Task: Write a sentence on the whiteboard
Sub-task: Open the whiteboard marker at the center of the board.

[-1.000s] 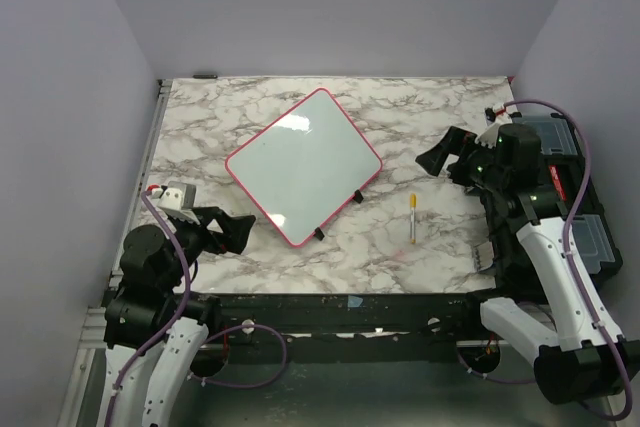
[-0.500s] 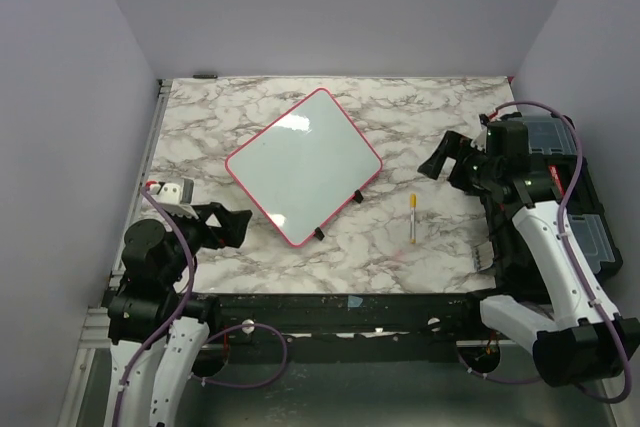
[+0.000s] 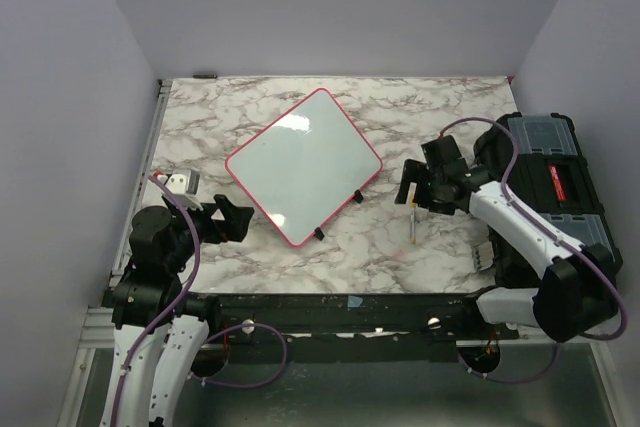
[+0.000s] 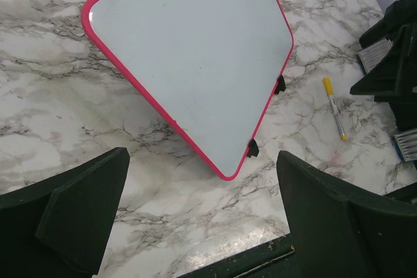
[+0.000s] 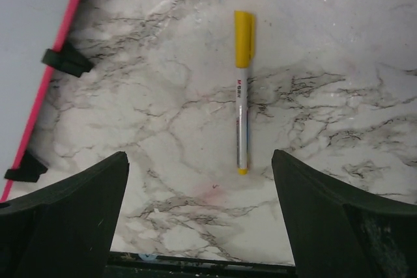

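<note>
The whiteboard (image 3: 303, 165) lies flat on the marble table, turned like a diamond, with a pink rim and two black clips on its near right edge. Its white face (image 4: 189, 50) shows no lettering, so the sentence is not in view. A yellow-capped marker (image 3: 412, 219) lies on the marble right of the board, cap pointing away (image 5: 241, 96). My right gripper (image 3: 418, 187) hangs open above the marker, which shows between its fingers (image 5: 199, 161) untouched. My left gripper (image 3: 235, 219) is open and empty near the board's near left edge, facing its corner (image 4: 201, 167).
A black toolbox (image 3: 555, 187) with clear lid compartments stands at the table's right edge. A small white-grey camera (image 3: 178, 183) sits on my left wrist. A black rail (image 3: 340, 307) runs along the table's near edge.
My right arm has swung left from over the toolbox and come down above the marker. My left arm has hardly moved.
</note>
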Controlling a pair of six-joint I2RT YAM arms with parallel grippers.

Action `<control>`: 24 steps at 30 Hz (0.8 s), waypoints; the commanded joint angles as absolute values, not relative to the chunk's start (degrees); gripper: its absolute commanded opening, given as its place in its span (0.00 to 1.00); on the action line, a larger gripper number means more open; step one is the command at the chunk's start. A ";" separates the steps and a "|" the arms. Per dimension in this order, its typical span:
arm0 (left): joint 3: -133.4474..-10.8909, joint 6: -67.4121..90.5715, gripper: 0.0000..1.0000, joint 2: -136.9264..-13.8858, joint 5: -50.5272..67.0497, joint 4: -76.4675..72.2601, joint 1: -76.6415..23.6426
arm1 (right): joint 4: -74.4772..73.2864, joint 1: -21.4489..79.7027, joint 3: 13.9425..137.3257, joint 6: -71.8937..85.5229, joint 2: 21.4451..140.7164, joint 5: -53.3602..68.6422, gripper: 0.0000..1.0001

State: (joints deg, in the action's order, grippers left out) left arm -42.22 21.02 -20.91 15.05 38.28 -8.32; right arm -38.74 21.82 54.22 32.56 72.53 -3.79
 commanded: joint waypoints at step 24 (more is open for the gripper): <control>-42.28 20.74 0.99 -19.20 14.23 38.14 -8.17 | -30.15 26.26 45.53 37.09 85.95 -13.51 0.38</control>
State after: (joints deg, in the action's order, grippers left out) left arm -42.22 21.04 -20.21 14.98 38.33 -8.32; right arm -30.39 25.34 45.54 36.23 84.49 -10.28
